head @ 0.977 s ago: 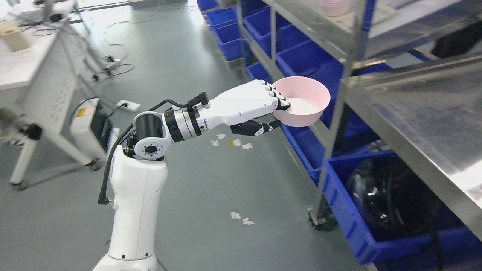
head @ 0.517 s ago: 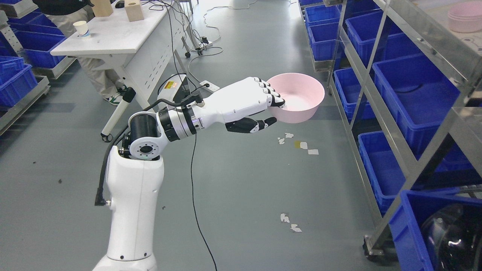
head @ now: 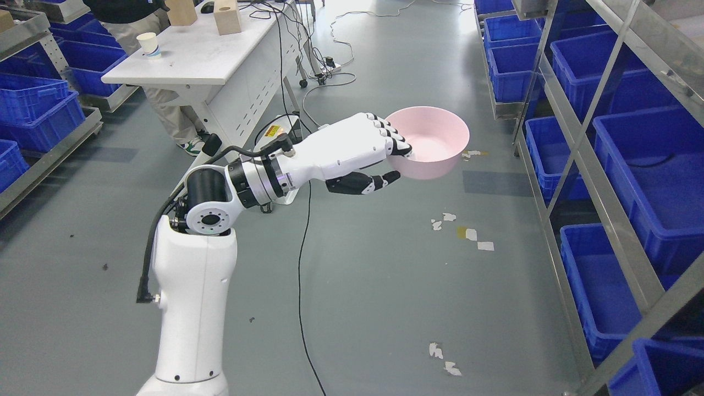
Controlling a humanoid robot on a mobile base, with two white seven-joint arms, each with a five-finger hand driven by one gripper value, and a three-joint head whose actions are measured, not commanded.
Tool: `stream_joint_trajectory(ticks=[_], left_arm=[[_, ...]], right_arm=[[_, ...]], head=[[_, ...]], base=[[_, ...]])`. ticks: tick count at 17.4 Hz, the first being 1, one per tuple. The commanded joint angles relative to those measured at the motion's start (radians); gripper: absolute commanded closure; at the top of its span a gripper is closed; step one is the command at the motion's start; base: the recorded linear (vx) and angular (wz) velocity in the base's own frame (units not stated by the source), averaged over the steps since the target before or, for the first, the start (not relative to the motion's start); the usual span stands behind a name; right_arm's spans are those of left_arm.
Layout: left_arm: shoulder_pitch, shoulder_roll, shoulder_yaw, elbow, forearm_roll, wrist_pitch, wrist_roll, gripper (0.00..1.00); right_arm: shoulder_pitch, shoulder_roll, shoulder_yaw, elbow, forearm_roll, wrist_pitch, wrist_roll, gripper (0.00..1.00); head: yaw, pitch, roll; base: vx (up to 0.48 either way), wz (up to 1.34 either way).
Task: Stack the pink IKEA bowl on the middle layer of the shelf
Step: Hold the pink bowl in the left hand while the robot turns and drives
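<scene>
My left hand is shut on the near rim of a pink bowl, fingers over the rim and thumb below it. It holds the bowl upright in the air above the grey floor, left of the metal shelf. The bowl is apart from the shelf and looks empty. The right arm is out of view.
The shelf on the right holds several blue bins. A white table with a paper cup and wooden blocks stands at the back left, with a person behind it. Cables and paper scraps lie on the floor. Blue bins stand at the far left.
The whole picture has shifted: the camera has turned left, away from the shelf. The shelf now sits farther right and the stacked pink bowls have left the view. The hand still holds the bowl.
</scene>
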Motion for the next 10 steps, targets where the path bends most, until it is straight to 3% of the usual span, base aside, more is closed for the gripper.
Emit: stream_joint_trajectory(ticks=[1, 10], left_arm=[[0.002, 0.018, 0.031, -0.001, 0.000, 0.000, 0.000, 0.98], [0.000, 0.018, 0.029, -0.001, 0.000, 0.000, -0.001, 0.98]], right_arm=[[0.021, -0.018, 0.000, -0.017, 0.000, 0.000, 0.000, 0.00], [0.021, -0.018, 0.000, -0.017, 0.000, 0.000, 0.000, 0.00]], head=[[0.0000, 0.000, 0.000], [0.0000, 0.000, 0.000]], base=[[0.299, 0.01], [0.362, -0.07]])
